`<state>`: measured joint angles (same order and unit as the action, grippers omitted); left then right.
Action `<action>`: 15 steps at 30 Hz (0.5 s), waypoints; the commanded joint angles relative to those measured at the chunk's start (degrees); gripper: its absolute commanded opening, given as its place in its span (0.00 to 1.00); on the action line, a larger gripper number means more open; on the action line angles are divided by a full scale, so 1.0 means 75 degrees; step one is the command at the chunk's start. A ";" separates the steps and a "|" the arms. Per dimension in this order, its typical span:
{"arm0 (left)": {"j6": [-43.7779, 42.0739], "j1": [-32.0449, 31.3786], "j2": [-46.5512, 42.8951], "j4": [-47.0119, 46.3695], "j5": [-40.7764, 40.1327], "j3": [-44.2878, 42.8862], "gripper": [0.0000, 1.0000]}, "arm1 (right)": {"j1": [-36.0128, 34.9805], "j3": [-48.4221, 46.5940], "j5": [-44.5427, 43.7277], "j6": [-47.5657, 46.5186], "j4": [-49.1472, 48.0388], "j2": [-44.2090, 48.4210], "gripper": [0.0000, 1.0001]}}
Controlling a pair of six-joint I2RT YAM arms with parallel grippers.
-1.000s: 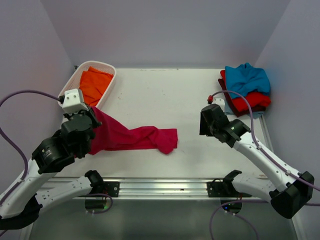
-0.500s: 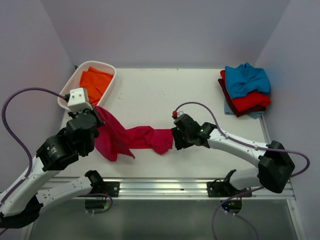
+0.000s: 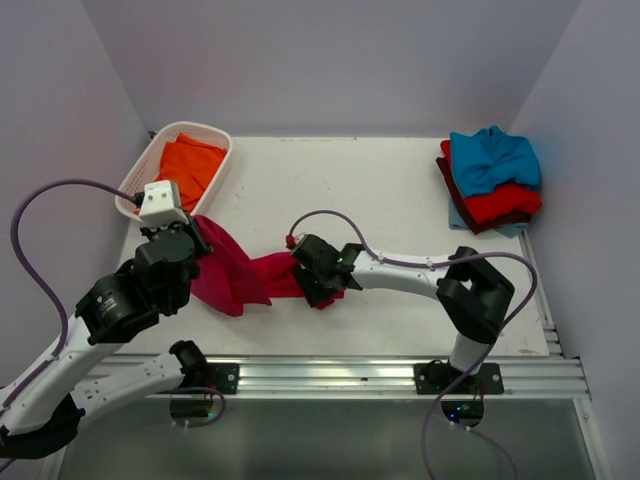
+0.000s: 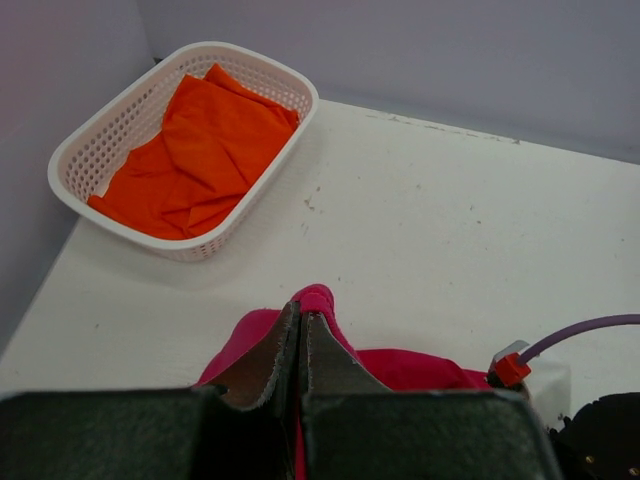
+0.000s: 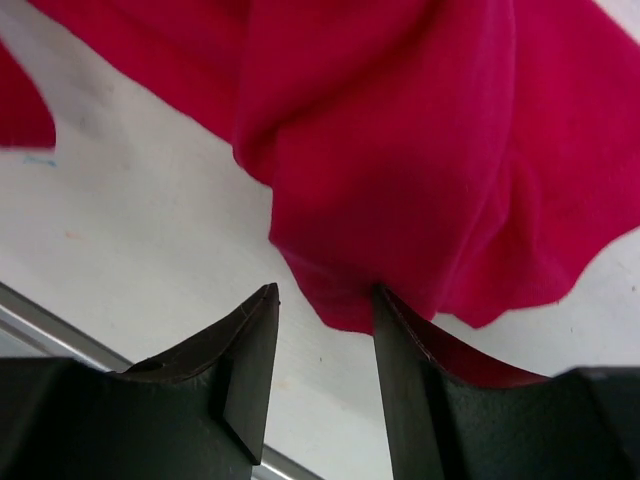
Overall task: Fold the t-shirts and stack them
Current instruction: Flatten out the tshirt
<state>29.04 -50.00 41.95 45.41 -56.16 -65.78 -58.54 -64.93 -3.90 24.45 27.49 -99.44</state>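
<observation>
A crimson-pink t-shirt (image 3: 240, 278) lies bunched on the table near the front left. My left gripper (image 3: 196, 240) is shut on a fold of it, which shows pinched between the fingers in the left wrist view (image 4: 318, 298). My right gripper (image 3: 308, 284) is open over the shirt's right end. In the right wrist view my right gripper (image 5: 322, 300) has the shirt's hem (image 5: 400, 150) against its right finger (image 5: 400, 330). An orange t-shirt (image 3: 188, 165) lies in the basket. A teal-blue t-shirt (image 3: 492, 157) tops a stack with a red one (image 3: 500, 203) and a maroon one (image 3: 447, 178) beneath.
The white lattice basket (image 3: 222, 160) stands at the back left and shows in the left wrist view (image 4: 185, 247). The stack sits at the back right near the wall. The right arm's purple cable (image 3: 390, 262) loops over the table's middle. A metal rail (image 3: 330, 375) runs along the front edge.
My right arm has swept left across the table to the crimson shirt's right end. The shirt has bunched up shorter toward the left. My left gripper kept hold and shifted slightly.
</observation>
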 commanded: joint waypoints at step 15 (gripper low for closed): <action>0.0324 0.0034 -0.0555 -0.0020 -0.0305 -0.0077 0.00 | -0.0034 -0.0590 -0.0334 -0.0236 0.0013 -0.0890 0.00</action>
<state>29.65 -50.00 38.57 45.74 -56.27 -65.73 -58.50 -71.05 -4.78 22.87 25.82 -108.53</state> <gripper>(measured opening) 0.010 0.040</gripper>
